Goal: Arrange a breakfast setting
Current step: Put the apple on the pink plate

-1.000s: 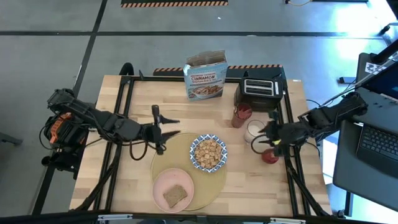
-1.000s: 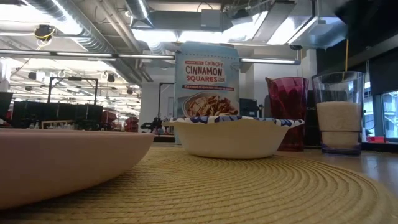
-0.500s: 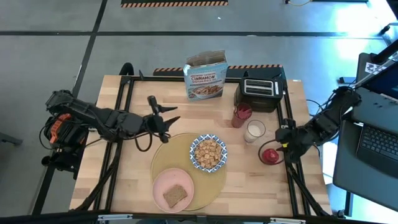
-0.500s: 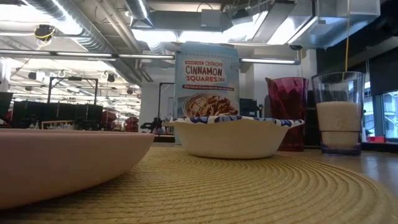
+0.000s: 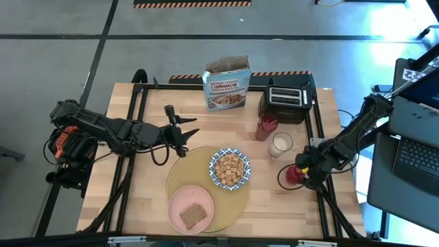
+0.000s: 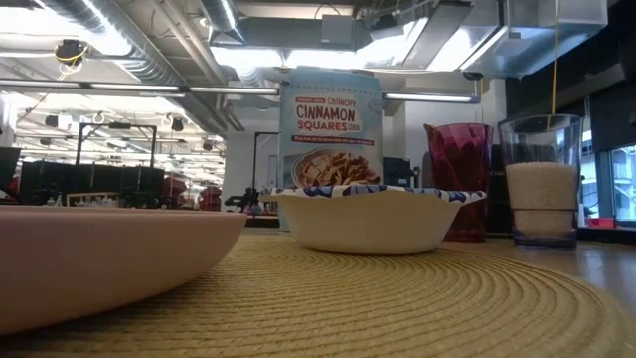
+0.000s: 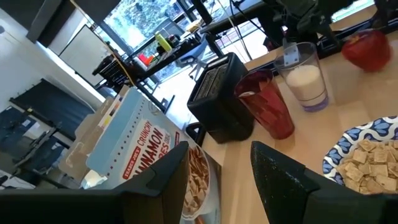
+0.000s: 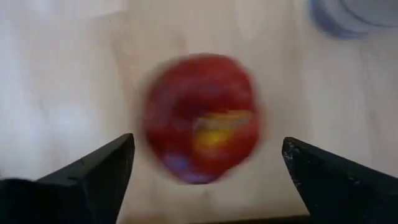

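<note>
Now spread wide over the red apple on the worktop beside the milk glass, right gripper fingers (a second ago narrower, nearer the glass): grasp looks imminent; left gripper partly parted, empty.

cereal box, black toaster, laptop

My right arm reaches in from the table's right edge, wrist bent down, and the right gripper hangs near that edge with its fingers spread wide. My left arm stretches in from the left edge toward the middle, left gripper partly parted, holding nothing.
</note>
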Robot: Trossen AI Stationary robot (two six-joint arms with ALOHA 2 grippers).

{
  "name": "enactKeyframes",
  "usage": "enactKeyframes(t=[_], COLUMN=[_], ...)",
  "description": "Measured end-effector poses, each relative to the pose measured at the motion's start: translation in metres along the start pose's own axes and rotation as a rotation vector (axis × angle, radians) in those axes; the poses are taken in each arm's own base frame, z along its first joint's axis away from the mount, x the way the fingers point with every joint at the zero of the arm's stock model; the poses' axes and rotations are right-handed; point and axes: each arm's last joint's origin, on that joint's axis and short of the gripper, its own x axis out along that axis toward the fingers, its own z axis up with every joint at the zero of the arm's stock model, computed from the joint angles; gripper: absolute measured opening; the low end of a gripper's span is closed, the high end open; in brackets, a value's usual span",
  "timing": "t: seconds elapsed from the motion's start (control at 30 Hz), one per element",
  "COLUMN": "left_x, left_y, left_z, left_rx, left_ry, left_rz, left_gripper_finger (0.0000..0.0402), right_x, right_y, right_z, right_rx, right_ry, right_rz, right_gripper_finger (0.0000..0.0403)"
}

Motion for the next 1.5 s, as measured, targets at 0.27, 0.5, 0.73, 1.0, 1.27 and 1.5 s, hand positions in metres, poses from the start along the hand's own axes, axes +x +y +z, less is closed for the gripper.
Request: enactKeyframes(t=[0.27, 0.5, 0.73, 1.0, 1.27, 1.5], left_x=[0.0, 0.0, 0.0, 0.0, 0.0, 0.0], left_y=[0.0, 0.0, -0.001, -0.001, -0.001, -0.001], left_z=[0.0, 0.0, 0.001, 0.0, 0.0, 0.0], left_rx=[-0.012, -0.012, -0.011, -0.009, -0.017, -0.017], left_ry=[-0.005, -0.006, -0.013, -0.011, -0.011, -0.01], left_rz=[-0.001, -0.005, -0.024, -0.025, -0.024, -0.024], left_gripper_finger=[0.0165, 0.0165, 0.0165, 0.0165, 0.0165, 0.0165], right_x=[0.007, 0.006, 0.012, 0.032, 0.043, 0.043], right_y=[-0.002, -0.002, 0.006, 0.018, 0.022, 0.022], right_z=[-0.001, 0.003, 0.009, 0.014, 0.014, 0.014], right_rx=[-0.015, -0.014, -0.011, -0.021, -0.024, -0.028], right_ry=[-0.027, -0.122, -0.169, -0.101, -0.042, -0.047], right_rz=[-0.024, -0.062, -0.07, -0.11, -0.12, -0.123], right_gripper_finger=[0.0384, 0.0385, 0.0385, 0.0385, 0.0355, 0.0306])
